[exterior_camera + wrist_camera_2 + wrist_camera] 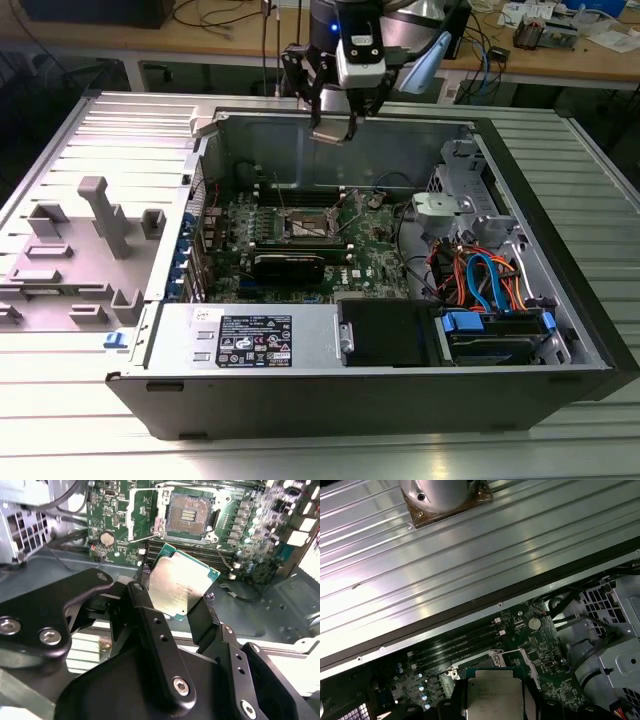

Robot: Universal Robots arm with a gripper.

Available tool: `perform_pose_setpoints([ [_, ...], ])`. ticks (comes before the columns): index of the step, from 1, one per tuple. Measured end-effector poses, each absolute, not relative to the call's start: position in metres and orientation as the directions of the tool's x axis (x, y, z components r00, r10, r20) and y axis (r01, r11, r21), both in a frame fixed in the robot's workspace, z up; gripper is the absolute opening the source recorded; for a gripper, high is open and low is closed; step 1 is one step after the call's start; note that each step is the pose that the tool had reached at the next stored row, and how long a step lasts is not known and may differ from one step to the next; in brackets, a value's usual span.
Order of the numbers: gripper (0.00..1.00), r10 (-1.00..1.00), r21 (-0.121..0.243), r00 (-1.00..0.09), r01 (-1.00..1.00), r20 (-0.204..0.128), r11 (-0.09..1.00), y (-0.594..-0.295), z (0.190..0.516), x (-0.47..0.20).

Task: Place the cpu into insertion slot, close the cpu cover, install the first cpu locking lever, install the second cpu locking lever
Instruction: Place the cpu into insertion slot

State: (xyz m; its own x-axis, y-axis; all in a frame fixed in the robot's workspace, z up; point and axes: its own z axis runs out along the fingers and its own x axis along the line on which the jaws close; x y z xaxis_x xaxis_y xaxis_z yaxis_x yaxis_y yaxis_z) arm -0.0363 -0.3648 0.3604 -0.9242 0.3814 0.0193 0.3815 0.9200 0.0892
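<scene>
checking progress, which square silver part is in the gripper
The small flat silver-grey cpu, clamped in the black gripper; the windowed silver cpu cover lies open on the green motherboard.

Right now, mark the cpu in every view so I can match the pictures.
Exterior view: the cpu hangs in the gripper above the open computer case.
Second wrist view: the cpu, tilted, sits between the fingertips, short of the insertion slot.
First wrist view: the cpu lies in front of the green motherboard.
Shared landmark: the green motherboard.
</scene>
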Motion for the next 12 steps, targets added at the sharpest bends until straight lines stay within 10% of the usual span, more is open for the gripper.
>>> perform_pose_setpoints([
  [12,0.54,0.478,0.089,-0.878,0.478,0.019,0.874,-0.3651,0.3553,-0.0376],
])
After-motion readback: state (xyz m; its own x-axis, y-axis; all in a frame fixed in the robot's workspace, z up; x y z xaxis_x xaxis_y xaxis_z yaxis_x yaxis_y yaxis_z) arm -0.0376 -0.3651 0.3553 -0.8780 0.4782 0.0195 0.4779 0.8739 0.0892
